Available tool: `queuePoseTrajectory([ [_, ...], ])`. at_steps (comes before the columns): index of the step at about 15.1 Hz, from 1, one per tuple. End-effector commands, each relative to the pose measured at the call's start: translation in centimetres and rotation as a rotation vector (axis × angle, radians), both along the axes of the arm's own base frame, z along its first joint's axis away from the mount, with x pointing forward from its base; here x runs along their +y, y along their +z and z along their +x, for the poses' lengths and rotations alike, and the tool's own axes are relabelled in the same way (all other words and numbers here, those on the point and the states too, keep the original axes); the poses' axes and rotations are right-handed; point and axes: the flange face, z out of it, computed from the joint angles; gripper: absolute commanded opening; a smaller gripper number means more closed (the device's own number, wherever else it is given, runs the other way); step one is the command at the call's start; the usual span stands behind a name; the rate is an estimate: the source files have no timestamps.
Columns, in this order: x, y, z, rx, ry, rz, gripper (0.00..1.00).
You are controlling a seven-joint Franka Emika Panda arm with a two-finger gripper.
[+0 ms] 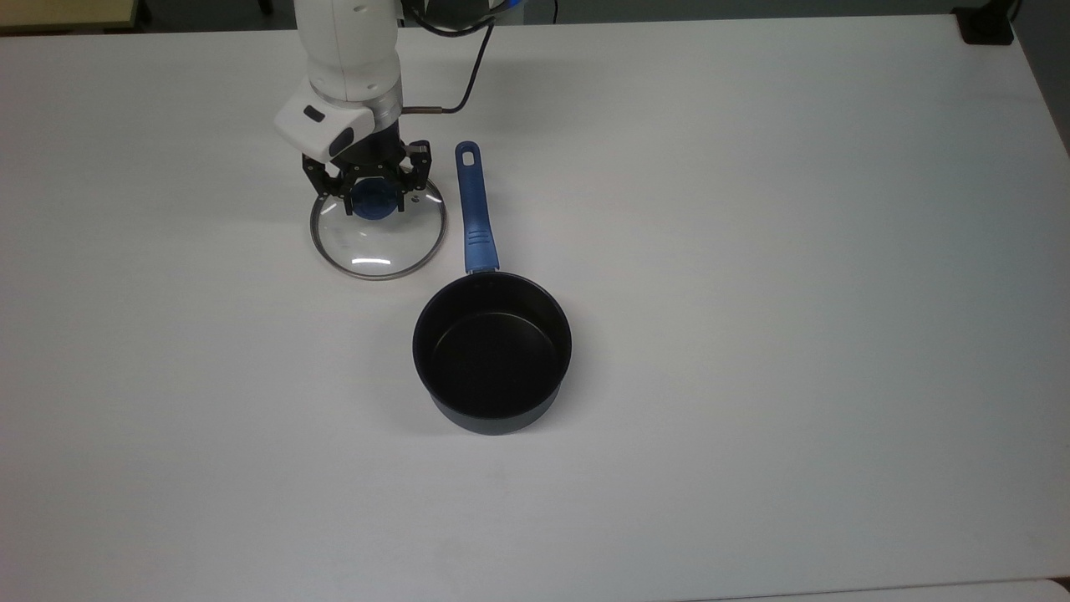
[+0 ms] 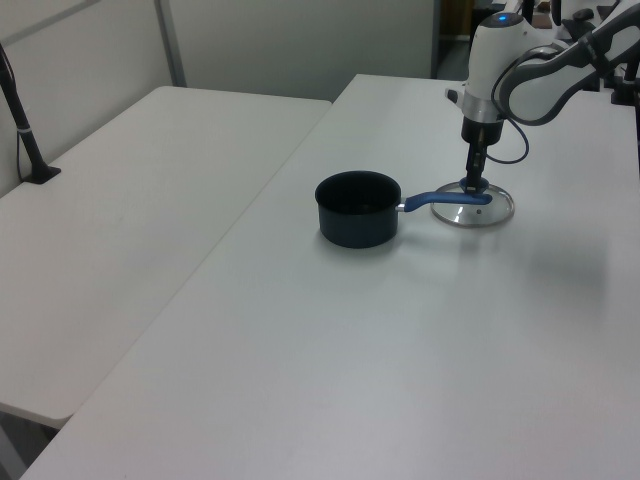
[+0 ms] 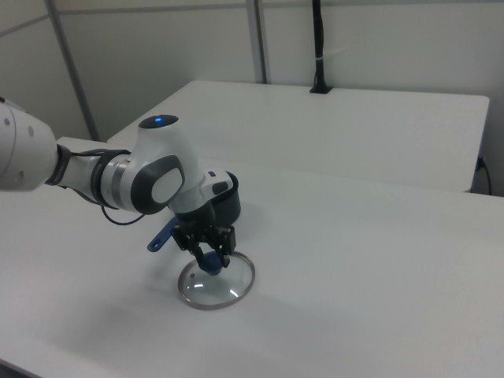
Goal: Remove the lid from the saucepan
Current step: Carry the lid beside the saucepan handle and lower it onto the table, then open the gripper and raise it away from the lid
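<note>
- lid (image 1: pixel 378 238) (image 2: pixel 478 208) (image 3: pixel 216 284): clear glass disc, metal rim, blue knob at centre, flat on the table, off the pot, just beside the handle, at 10 o'clock from the pot in top view.
- saucepan (image 1: pixel 492 352) (image 2: pixel 358 208): small dark pot, black inside, uncovered, upright; blue handle, hole at its end, points to 12 o'clock in top view.

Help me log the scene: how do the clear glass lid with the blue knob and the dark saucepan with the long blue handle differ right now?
The clear glass lid is flat and see-through, with the gripper at its knob; the dark saucepan is deep, opaque, open-topped and untouched. Both are round with blue parts, apart on the white table.
</note>
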Motion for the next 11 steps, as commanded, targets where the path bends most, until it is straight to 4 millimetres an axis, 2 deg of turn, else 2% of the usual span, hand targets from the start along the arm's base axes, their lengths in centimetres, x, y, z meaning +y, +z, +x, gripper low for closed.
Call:
queuePoseTrajectory([
  [1, -0.3, 0.2, 0.4, -0.021, -0.032, -0.007, 1.00],
  [2, -0.9, 1.4, 0.6, -0.013, -0.053, -0.012, 1.00],
  [4, -2.5, 5.8, 1.7, 0.022, -0.091, -0.020, 1.00],
  [5, -2.5, 9.0, 2.6, 0.042, -0.102, -0.022, 1.00],
  [7, -1.7, 12.7, 3.2, 0.057, -0.119, -0.021, 1.00],
  [8, -0.7, 14.3, 3.5, 0.061, -0.134, -0.021, 1.00],
  [11, 5.6, 18.0, 3.9, 0.060, -0.171, -0.025, 1.00],
])
